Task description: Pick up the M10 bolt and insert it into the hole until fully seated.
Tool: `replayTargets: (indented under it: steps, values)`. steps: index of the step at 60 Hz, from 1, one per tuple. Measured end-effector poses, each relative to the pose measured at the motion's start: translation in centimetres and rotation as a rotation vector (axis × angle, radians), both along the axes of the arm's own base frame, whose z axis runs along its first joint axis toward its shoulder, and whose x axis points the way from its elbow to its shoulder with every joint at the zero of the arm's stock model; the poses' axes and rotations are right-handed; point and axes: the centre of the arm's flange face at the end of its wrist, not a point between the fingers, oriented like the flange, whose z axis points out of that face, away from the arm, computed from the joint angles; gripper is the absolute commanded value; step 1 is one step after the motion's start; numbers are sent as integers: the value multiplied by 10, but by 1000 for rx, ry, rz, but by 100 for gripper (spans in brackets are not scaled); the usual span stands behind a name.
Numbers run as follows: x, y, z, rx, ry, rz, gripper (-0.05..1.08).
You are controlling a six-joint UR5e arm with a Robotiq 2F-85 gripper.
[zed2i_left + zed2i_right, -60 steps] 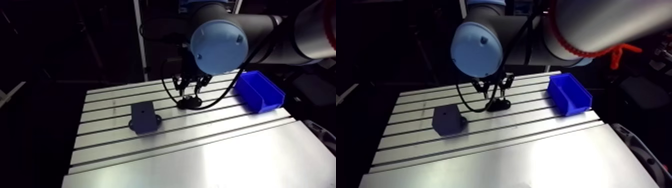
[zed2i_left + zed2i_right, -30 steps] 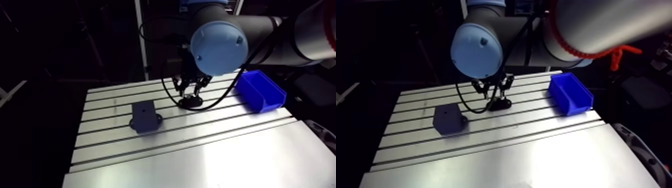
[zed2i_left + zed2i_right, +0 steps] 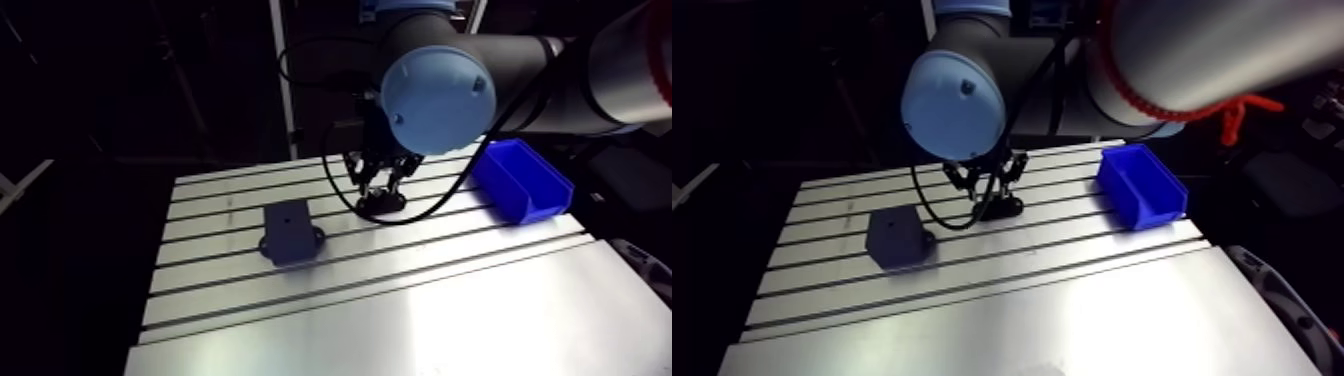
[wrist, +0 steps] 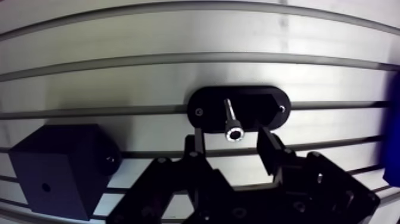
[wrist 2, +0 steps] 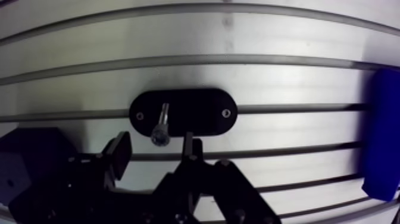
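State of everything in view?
M10 bolt: upright in its holder, not gripped.
End effector: open, straddling the bolt head.
Holder: lying flat, bolt in it.
Block: hole empty.
Blue bin: open side up, nothing visible inside.

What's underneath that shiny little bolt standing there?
A black oval holder, lying on the slotted table. The bolt stands head-up in it. Its lower tip sinks into the holder, so how deep it goes cannot be seen.

arm [image 3: 540, 65] reaching forward, wrist [image 3: 378, 120] pointing down, pincer [image 4: 231, 139] low, fingers [image 4: 269, 148] spread apart
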Motion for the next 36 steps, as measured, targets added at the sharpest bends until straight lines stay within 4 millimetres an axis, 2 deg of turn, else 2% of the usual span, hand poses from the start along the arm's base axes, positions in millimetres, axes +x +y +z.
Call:
replayTargets:
  steps: [36]
  values:
    - [0,0,-3,0,-5,5,50]
